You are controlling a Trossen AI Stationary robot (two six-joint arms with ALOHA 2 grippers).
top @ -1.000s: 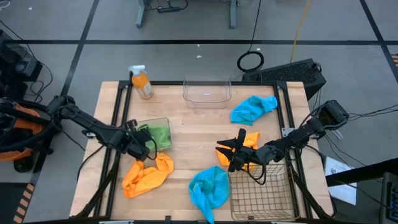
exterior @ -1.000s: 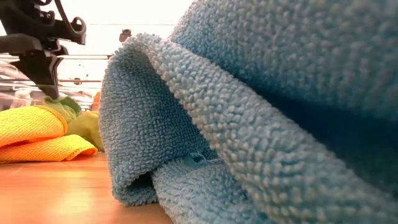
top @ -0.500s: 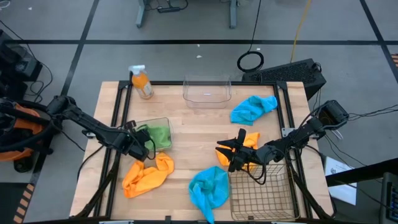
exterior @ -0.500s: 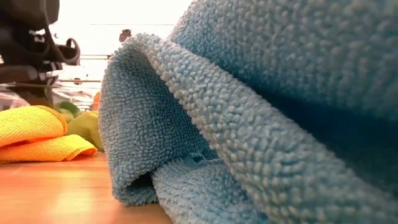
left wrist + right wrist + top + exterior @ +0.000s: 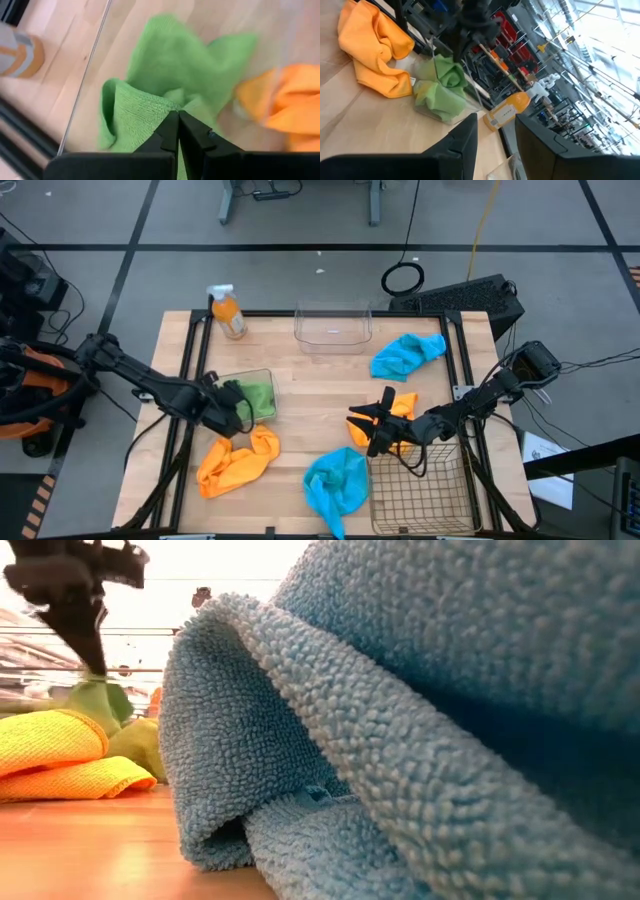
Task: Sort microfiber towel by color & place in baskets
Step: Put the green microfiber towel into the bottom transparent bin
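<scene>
Sorting is barely begun: the left gripper (image 5: 176,131) is clenched on a green towel (image 5: 165,95) at the left tub (image 5: 262,375), where green cloth already lies. The right gripper (image 5: 372,427) waits with fingers apart, holding nothing, by an orange towel (image 5: 403,408) beside the wire basket (image 5: 420,500). Another orange towel (image 5: 235,462) and two blue towels (image 5: 338,485) (image 5: 405,353) lie loose; the far tub (image 5: 333,322) looks empty.

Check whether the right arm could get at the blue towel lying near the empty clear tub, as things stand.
Probably yes. That blue towel lies in the open on the right arm's side, with nothing on or around it. The right gripper, jaws parted and empty, hovers by an orange towel nearby.
</scene>
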